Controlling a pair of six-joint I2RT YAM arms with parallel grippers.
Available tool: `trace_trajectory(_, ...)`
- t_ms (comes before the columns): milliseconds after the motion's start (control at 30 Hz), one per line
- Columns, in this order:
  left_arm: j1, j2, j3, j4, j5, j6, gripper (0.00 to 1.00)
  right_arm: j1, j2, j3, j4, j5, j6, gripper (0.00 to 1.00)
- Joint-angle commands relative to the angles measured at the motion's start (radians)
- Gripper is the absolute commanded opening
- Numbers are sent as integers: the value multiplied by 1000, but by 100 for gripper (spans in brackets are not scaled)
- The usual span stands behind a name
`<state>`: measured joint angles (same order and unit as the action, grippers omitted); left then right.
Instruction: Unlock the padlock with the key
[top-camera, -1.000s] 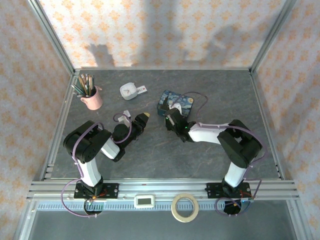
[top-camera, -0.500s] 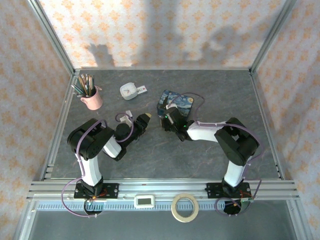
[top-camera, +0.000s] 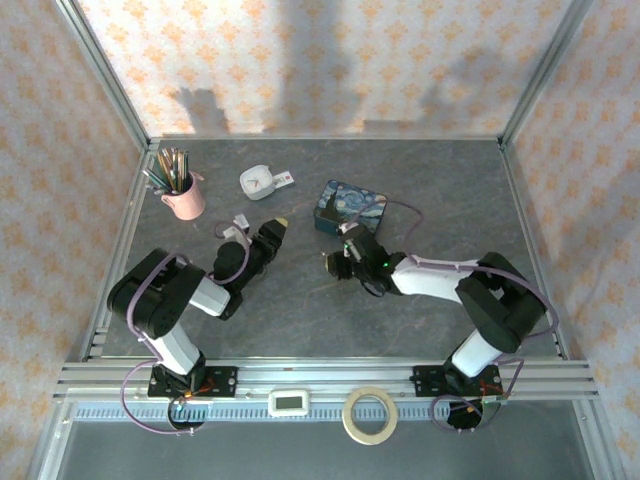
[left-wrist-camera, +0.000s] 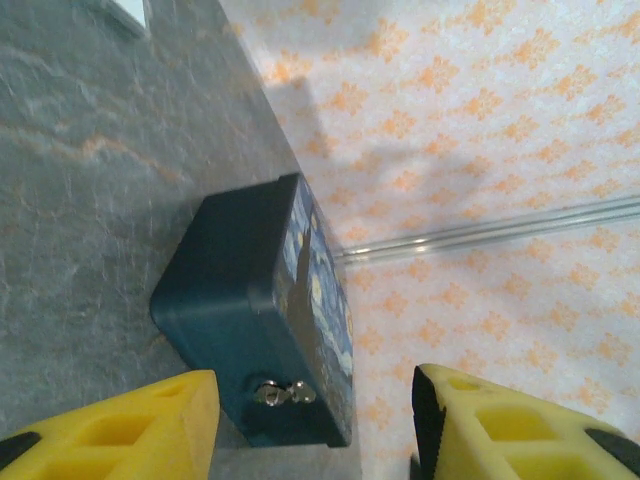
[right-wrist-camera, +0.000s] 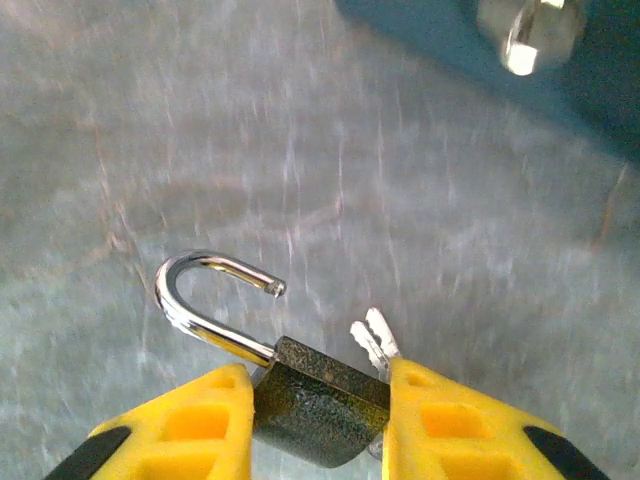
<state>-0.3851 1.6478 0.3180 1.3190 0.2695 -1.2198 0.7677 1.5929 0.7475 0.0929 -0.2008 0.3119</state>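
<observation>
In the pinch of the right gripper (right-wrist-camera: 320, 385) sits the tiny dark metal padlock (right-wrist-camera: 312, 408), shackle (right-wrist-camera: 190, 300) open at one end, slim silvery key (right-wrist-camera: 372, 338) at its body, so unlocking looks done; the left gripper (left-wrist-camera: 315, 385) stands spread and empty.

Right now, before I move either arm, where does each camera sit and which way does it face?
Top external: above and behind the bases, looking down at the table, both arms, left gripper and right gripper.
Left wrist: low over the table, facing the blue tin side-on; its yellow fingers stand open.
Right wrist: looking down at the table between fingers clamped on the padlock, shackle open, key alongside.
Shared: top and left wrist both show the blue tin.
</observation>
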Motion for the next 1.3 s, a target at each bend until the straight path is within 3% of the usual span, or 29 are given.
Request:
trace_trajectory(0, 26, -81, -2, -138, -39, 94, 52, 48, -23, -16, -59, -15, 73, 23)
trace_trajectory(133, 69, -180, 6, -258, -71, 160, 54, 80, -4, -22, -57, -3, 107, 29)
trace_trajectory(300, 145, -311, 43, -445, -80, 274, 61, 81, -33, 1, -50, 5, 104, 61)
trace_trajectory(367, 183, -363, 70, -548, -83, 340, 64, 78, -68, 23, -70, 50, 88, 79)
trace_trajectory(500, 236, -469, 143, -786, -148, 513, 71, 21, -171, 56, -88, 134, 57, 95)
trace_trajectory(633, 242, -571, 194, -953, -343, 710, 80, -131, -274, 45, -75, 194, 54, 97)
trace_trajectory(767, 243, -637, 166, -946, -562, 821, 91, -277, -337, 23, -60, 394, -6, 98)
trace_trajectory(867, 249, -650, 129, -882, -665, 875, 92, -398, -358, -23, 12, 517, -47, 99)
trace_trajectory(1067, 263, -570, 53, -679, -839, 1000, 94, -604, -285, -143, 258, 633, -131, 98)
trace_trajectory(1267, 264, -450, 18, -500, -888, 1107, 95, -668, -166, -260, 560, 568, -205, 99)
